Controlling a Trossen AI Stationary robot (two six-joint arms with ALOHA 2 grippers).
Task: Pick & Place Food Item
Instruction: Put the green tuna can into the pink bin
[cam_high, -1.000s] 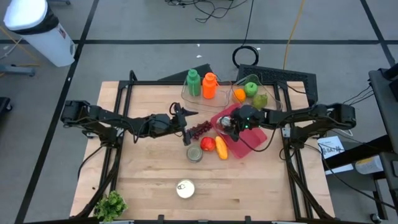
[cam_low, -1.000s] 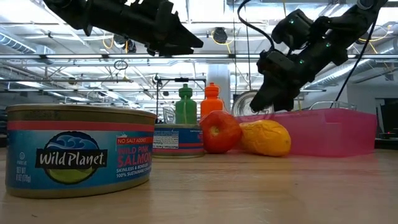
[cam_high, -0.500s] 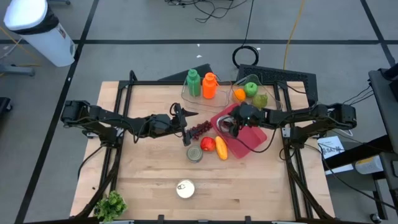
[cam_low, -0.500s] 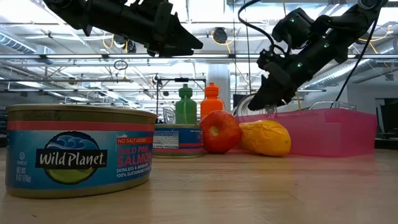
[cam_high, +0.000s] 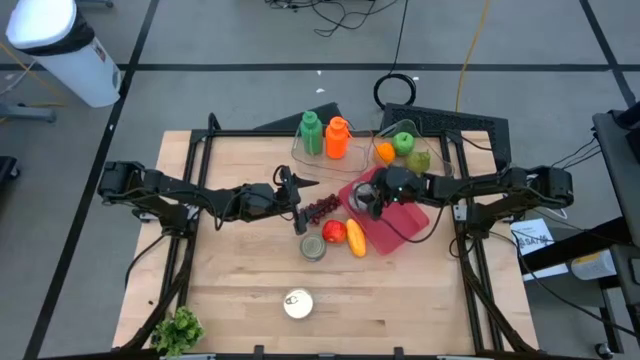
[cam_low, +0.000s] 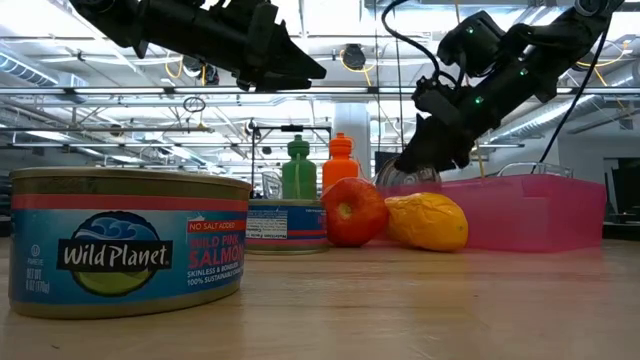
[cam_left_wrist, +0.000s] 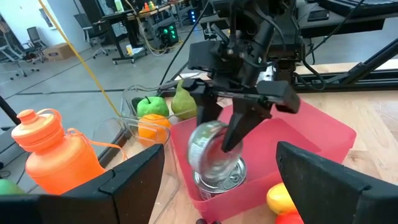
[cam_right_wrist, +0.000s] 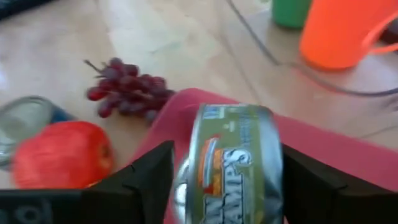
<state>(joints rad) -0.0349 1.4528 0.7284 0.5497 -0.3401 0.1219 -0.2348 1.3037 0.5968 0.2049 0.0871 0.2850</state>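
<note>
The right claw (cam_high: 368, 203) has been shifted slightly over the pink bin (cam_high: 410, 217), where a tilted can (cam_left_wrist: 211, 152) is clamped on edge; the left claw (cam_high: 300, 205) is held apart above the worktop (cam_high: 240, 280).

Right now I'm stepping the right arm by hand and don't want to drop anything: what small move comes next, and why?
Probably lower the right end effector a little, then open. The can sits tilted between its fingers at the near corner of the pink bin, apparently not lying flat yet, so releasing now might let it tip or roll. The left end effector, open, waits above the grapes.
</note>
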